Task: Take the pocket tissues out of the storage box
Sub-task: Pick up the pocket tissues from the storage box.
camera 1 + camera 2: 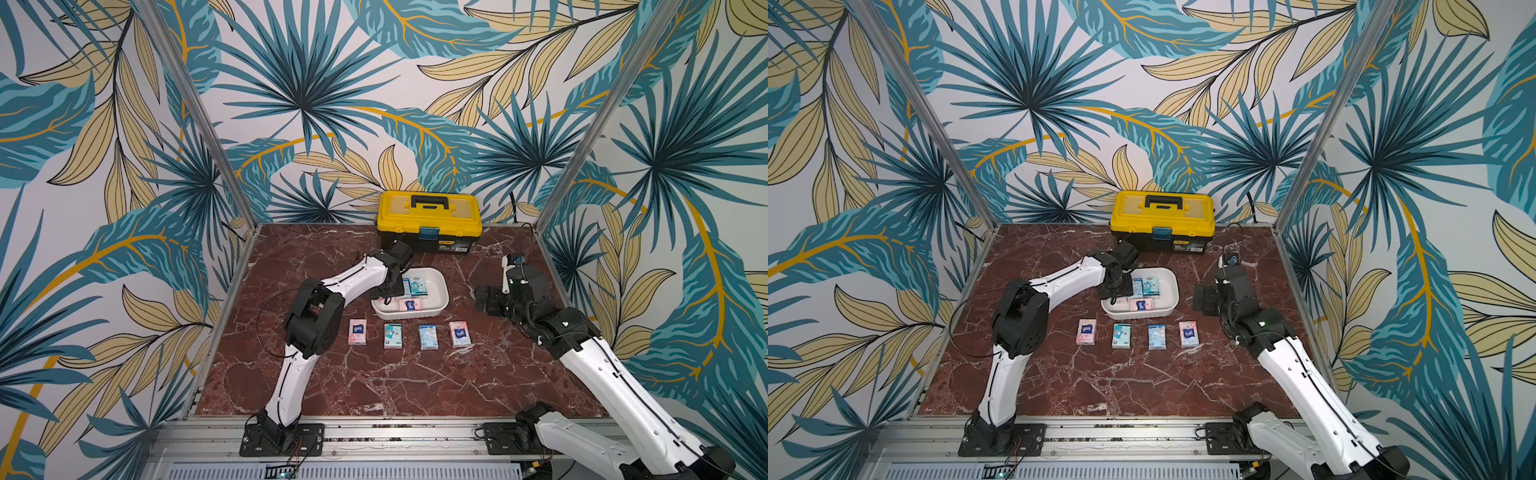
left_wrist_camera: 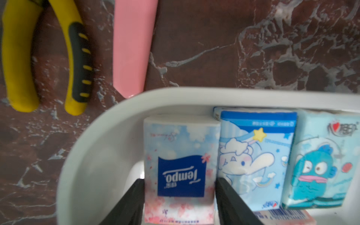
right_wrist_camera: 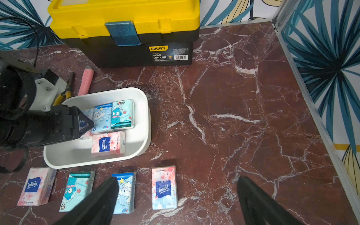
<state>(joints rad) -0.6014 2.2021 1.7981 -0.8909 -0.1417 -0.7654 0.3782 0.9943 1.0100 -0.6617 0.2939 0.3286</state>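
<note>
Pliers [image 2: 15,58] (wrist views only), fingers [image 2: 128,204] gripping pack [image 2: 181,165]

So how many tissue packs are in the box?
4: pink pack in the left hand, blue pack and teal pack beside it, second pink pack lying flat. Others may hide.

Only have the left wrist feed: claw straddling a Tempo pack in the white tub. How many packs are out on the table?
Observer: Four pocket tissues, in a row on the table in front of the storage box.
Operator: Right claw?
Observer: The right claw is open and empty, hanging off the box's right side.
Operator: Anything behind the tub?
Observer: A yellow-and-black toolbox by the back wall, lid shut.
</note>
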